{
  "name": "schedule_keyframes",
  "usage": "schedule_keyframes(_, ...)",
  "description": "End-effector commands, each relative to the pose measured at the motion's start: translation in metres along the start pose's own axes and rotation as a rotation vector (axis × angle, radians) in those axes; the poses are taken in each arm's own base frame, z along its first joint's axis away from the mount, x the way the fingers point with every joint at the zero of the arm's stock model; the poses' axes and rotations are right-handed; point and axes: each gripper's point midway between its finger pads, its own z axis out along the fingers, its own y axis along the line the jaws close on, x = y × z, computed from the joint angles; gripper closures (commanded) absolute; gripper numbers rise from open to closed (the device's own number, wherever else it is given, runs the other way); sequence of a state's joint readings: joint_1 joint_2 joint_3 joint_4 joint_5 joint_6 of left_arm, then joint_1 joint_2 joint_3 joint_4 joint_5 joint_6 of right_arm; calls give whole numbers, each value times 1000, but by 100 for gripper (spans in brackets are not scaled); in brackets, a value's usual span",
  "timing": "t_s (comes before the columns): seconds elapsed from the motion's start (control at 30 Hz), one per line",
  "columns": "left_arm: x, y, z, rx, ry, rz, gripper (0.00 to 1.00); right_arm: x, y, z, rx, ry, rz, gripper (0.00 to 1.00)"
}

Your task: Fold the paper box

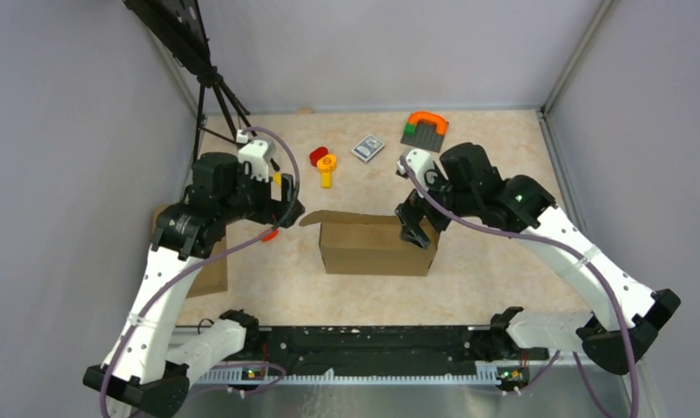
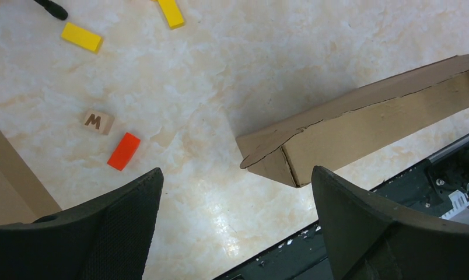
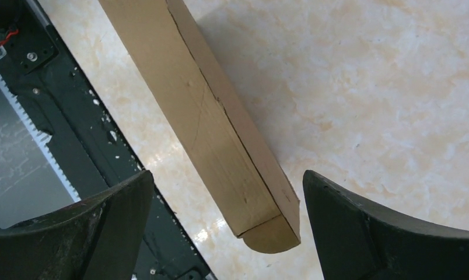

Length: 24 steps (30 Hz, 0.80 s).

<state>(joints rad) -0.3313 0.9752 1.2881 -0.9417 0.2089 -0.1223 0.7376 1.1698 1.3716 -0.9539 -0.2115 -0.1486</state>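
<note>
The paper box (image 1: 377,246) stands in the middle of the table (image 1: 503,174) as a shallow brown cardboard box. In the overhead view its long axis runs from 9 to 3 o'clock, and a loose flap juts off its top edge toward 10 o'clock. The right gripper (image 1: 416,233) is clearly the nearer one, poised over the box's 3 o'clock end with its jaws spread wide and nothing between them. Its wrist camera shows the box running from 11 o'clock down to 6 o'clock, with the rounded end lying in the gap between the two fingers (image 3: 92,233); whether either finger touches the cardboard I cannot tell. The left gripper (image 1: 286,212) hangs off the box's other end, at about 10 o'clock from it and apart, also spread wide and holding nothing. From its wrist camera the box lies toward 3 o'clock, slanting from 7 up to 2 o'clock, and its near corner falls between the fingers' lines but ahead of them. A second brown box (image 1: 212,274) sits under the left arm at 9 o'clock, with an orange-red block (image 2: 123,151) and a wooden letter block (image 2: 97,122) beside it. Judging from this, the next press or tuck at the right end belongs to the right arm, and the left arm would have to travel toward 4 o'clock to reach the flap.
</note>
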Motion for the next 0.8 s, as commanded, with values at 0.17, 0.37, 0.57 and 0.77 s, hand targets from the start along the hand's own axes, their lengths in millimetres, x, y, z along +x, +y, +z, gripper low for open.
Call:
schedule_keyframes(0.17, -20, -8, 1, 74, -115, -11, 4, 13, 16, 22, -126, 97, -46, 3)
schedule_keyframes(0.37, -17, -11, 3, 94, -108, -5, 4, 28, 13, 33, -119, 107, -99, 2)
schedule_keyframes(0.57, -15, -16, 8, 136, -95, -3, 4, 36, 27, 39, -217, 97, -140, 2)
schedule_keyframes(0.77, -13, -17, 9, 142, -85, 7, 3, 45, 24, 41, -197, 120, -134, 2)
